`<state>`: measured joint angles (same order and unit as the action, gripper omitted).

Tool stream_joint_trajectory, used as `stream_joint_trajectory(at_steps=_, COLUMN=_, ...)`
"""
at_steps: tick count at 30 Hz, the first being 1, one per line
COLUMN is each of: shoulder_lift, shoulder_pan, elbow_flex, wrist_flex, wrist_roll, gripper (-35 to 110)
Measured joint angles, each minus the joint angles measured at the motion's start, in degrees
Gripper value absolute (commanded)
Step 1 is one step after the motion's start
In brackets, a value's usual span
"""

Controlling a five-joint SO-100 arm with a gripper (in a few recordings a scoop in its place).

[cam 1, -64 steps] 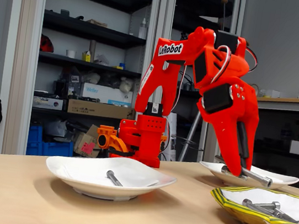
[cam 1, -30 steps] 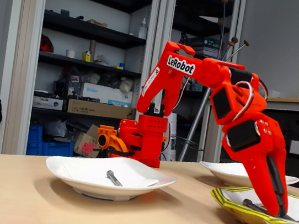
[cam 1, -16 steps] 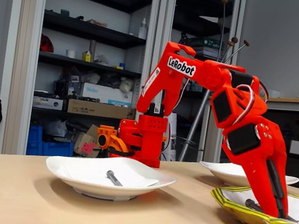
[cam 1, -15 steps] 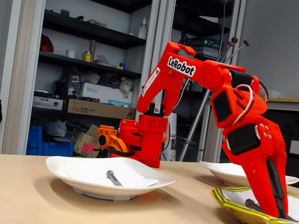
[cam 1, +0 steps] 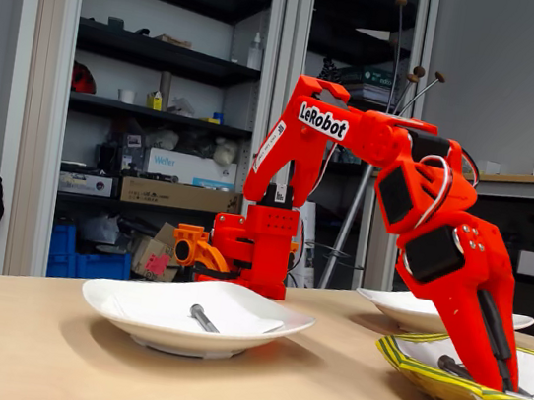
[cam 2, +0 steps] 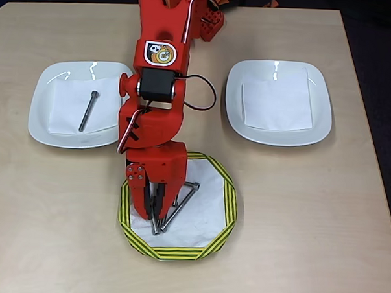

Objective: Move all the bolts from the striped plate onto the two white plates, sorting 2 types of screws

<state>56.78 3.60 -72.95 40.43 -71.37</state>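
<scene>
In the fixed view the red arm reaches down into the striped plate (cam 1: 440, 382), its fingers (cam 1: 503, 381) among the bolts (cam 1: 452, 366); how far they are parted I cannot tell.

In the overhead view the fingers (cam 2: 155, 216) sit over the bolts (cam 2: 178, 207) on the striped plate (cam 2: 227, 203). One long bolt (cam 2: 88, 111) lies on the left white plate (cam 2: 44, 124); the right white plate (cam 2: 320, 113) holds paper, both on the surface (cam 2: 309, 210).

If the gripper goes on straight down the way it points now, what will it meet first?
Most likely the bolts lying in the striped plate. The gripper points down into that plate, its tips right at the bolts. Whether the jaws already touch them cannot be told.
</scene>
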Motion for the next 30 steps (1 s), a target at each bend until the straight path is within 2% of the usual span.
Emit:
stream_joint_trajectory(at_steps=18, shoulder_lift=1.49, shoulder_pan=3.08, elbow_flex=13.80, wrist_flex=24.35, wrist_roll=6.59, gripper=0)
stream_joint_trajectory(at_steps=30, shoulder_lift=4.57, shoulder_pan=3.78, elbow_flex=14.59, wrist_flex=29.00, wrist_roll=7.12, gripper=0)
